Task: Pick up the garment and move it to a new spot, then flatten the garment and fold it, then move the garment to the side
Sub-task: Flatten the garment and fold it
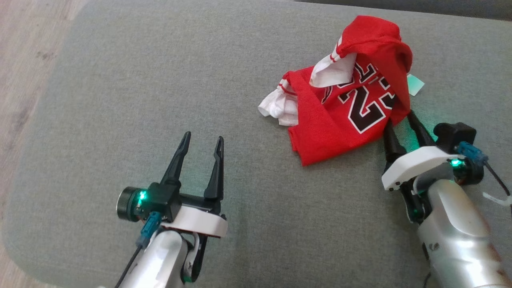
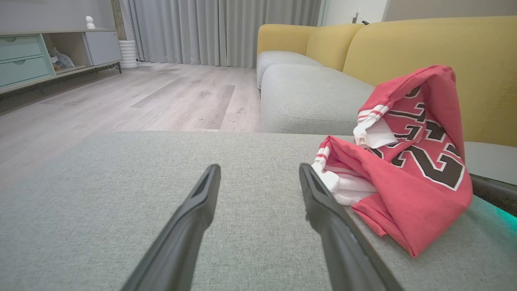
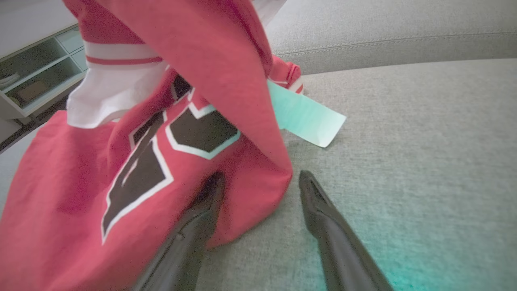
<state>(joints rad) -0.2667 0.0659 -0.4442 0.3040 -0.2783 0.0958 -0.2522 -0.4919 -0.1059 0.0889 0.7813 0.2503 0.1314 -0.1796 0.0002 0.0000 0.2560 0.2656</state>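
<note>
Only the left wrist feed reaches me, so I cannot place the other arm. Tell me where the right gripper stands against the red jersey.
Observer: The right gripper sits at the lower right edge of the jersey in the head view, jaws apart.
Operator: Say whether it has cloth.
Observer: In the right wrist view one finger lies against the red hem, the other over bare cushion. Nothing is pinched yet.
Operator: Report anything behind the jersey.
Observer: A pale tag pokes out from its far side onto the cushion.
</note>
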